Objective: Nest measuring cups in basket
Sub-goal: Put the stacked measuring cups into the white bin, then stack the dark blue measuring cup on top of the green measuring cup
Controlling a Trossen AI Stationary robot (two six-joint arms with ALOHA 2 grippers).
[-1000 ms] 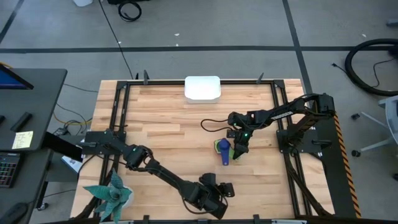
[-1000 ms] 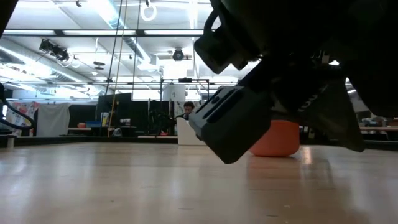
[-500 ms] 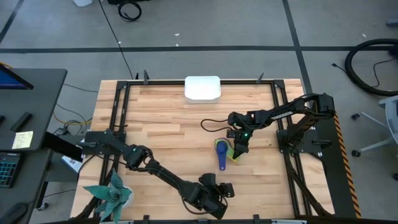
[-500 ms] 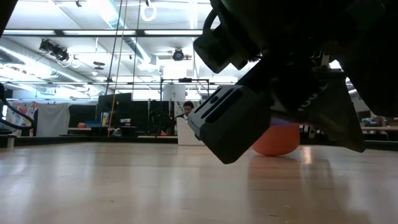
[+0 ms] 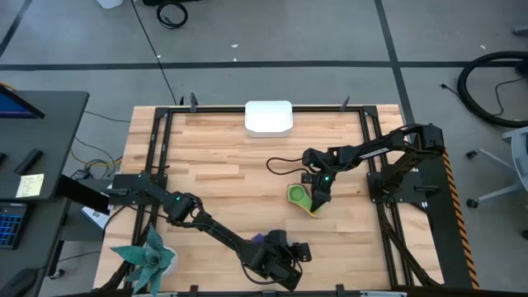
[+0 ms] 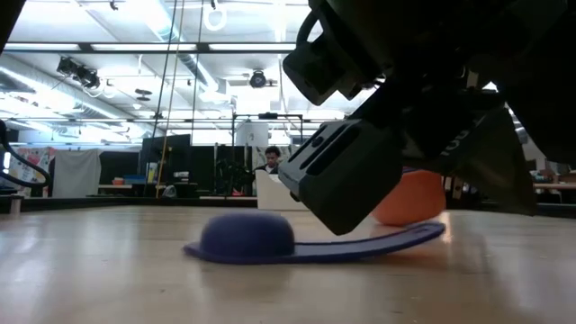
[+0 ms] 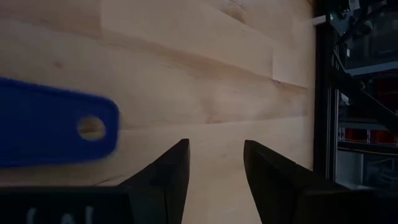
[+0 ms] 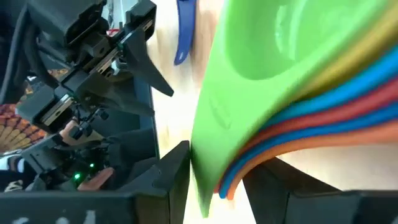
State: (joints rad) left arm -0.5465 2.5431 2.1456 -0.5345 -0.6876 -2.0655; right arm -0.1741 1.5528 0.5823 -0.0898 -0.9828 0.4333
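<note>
Nearest the surface's front edge, the left claw (image 5: 299,253) hovers low above the wooden surface (image 5: 214,165), its 2 fingers parted with nothing between them. Just beside it lies the dark blue plastic measuring cup (image 6: 247,236), bowl down, its flat handle with a hanging hole (image 7: 56,129) stretched along the wood (loose, touching neither claw). Farther back, on the right side, the right claw (image 5: 316,198) is clamped on the handles of the stacked plastic measuring cups (image 8: 280,93), green on top with yellow, light blue, red and orange beneath. The risk, as I judge it, is that this tilted stack slides apart in the pinch, since only the fanned handles are held; the blue cup must also be recovered. At the far edge sits the small white plastic rounded-rectangular basket (image 5: 269,117), well apart from every cup.
</note>
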